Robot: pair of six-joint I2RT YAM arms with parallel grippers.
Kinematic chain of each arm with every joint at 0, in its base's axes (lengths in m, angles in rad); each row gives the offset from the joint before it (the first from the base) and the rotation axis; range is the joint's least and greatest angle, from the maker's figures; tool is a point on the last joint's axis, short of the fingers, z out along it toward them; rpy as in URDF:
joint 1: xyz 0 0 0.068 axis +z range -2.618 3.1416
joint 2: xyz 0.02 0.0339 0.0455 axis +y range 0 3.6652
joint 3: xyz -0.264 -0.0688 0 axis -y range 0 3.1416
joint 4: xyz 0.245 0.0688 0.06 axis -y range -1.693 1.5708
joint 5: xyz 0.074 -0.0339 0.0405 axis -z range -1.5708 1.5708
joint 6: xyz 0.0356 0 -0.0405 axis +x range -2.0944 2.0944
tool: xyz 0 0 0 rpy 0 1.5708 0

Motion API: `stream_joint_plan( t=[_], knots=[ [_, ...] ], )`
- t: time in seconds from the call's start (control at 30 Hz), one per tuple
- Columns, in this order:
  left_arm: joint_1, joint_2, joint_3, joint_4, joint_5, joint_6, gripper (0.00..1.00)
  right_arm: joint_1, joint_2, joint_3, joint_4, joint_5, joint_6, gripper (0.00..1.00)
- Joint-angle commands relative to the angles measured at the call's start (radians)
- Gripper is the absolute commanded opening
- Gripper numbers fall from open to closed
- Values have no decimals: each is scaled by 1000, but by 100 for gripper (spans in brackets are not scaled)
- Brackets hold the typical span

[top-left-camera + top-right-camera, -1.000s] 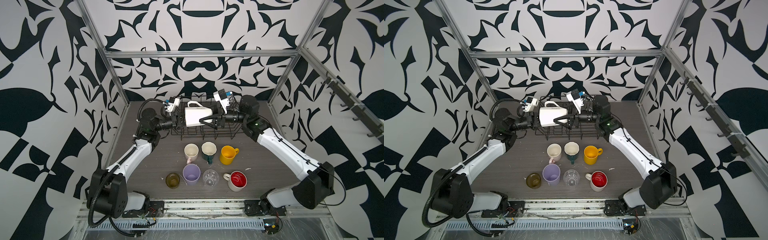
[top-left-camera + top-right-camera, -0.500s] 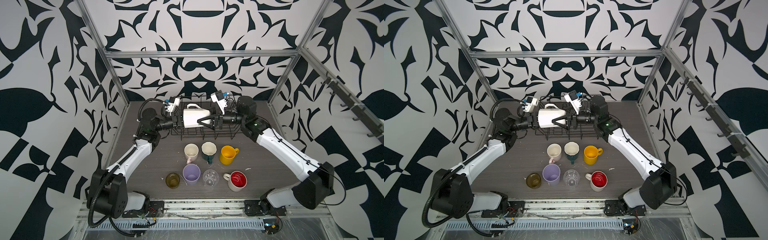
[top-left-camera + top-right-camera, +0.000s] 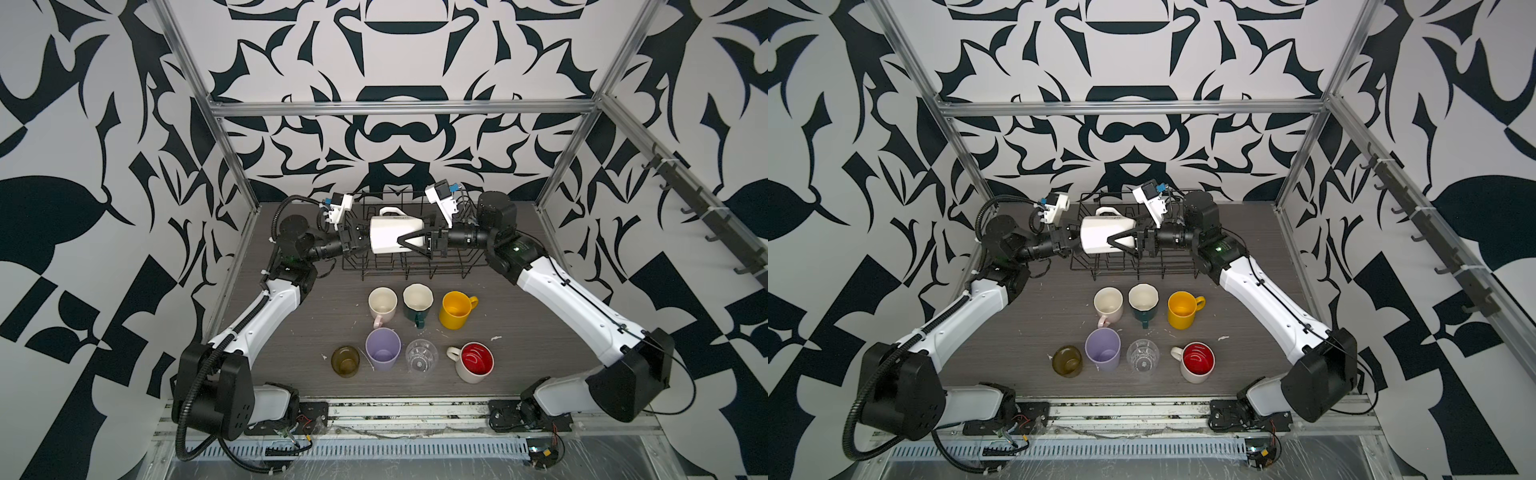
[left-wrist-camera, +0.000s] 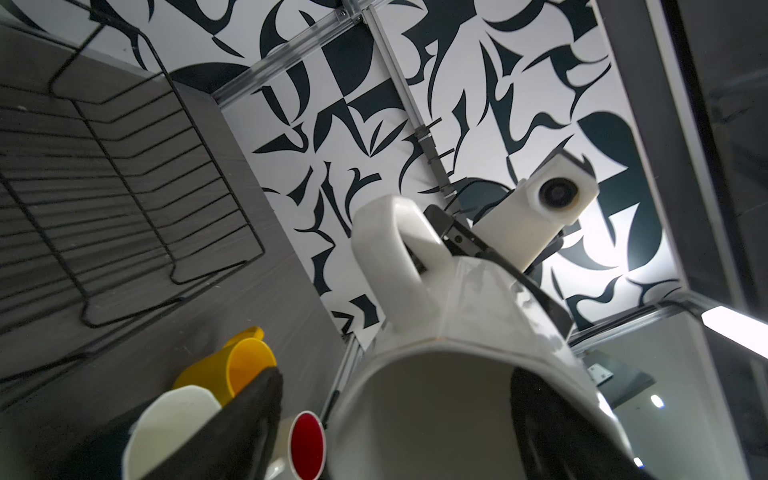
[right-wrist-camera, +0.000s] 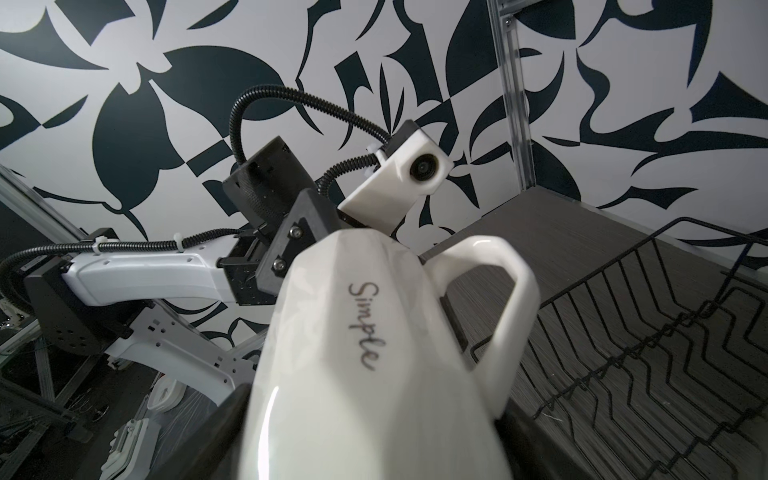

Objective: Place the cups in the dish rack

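A white faceted mug [image 3: 392, 235] [image 3: 1102, 237] lies on its side in the air above the black wire dish rack [image 3: 415, 272] [image 3: 1125, 272], handle up. My right gripper [image 3: 405, 239] [image 5: 374, 415] is shut on the mug's body [image 5: 353, 353] at its base end. My left gripper [image 3: 360, 241] [image 4: 395, 395] stands open at the mug's mouth [image 4: 457, 316], one finger inside and the other outside, apart from the wall. On the table in front stand the other cups: pale pink [image 3: 382, 305], dark green [image 3: 417, 303], yellow [image 3: 455, 309], lilac [image 3: 382, 349], olive glass [image 3: 345, 361], clear glass [image 3: 421, 359] and red-lined mug [image 3: 476, 361].
The rack [image 4: 124, 187] [image 5: 623, 353] sits at the back of the dark table [image 3: 311, 332], close to the patterned rear wall. Aluminium frame posts [image 3: 232, 158] stand at the back corners. A rail of hooks [image 3: 706, 216] runs along the right wall.
My left gripper has opened off the mug's rim. The right gripper keeps its hold, and the mug has stayed in about the same place over the rack.
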Motion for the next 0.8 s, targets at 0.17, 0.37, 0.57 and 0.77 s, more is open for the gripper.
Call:
stream_joint_plan(
  t=[0.17, 0.37, 0.57, 0.77],
  knots=[
    [19, -94, 10, -125, -33, 119, 100, -50, -76, 64, -7, 82, -10, 0],
    [74, -126, 11, -232, -96, 163, 99, -111, -117, 67, -98, 112, -26, 0],
    [169, -190, 26, -425, -210, 251, 99, -141, -108, 142, -325, 259, -125, 0],
    [298, -300, -16, -453, -328, 247, 99, -141, -41, 252, -526, 468, -211, 0]
  ],
)
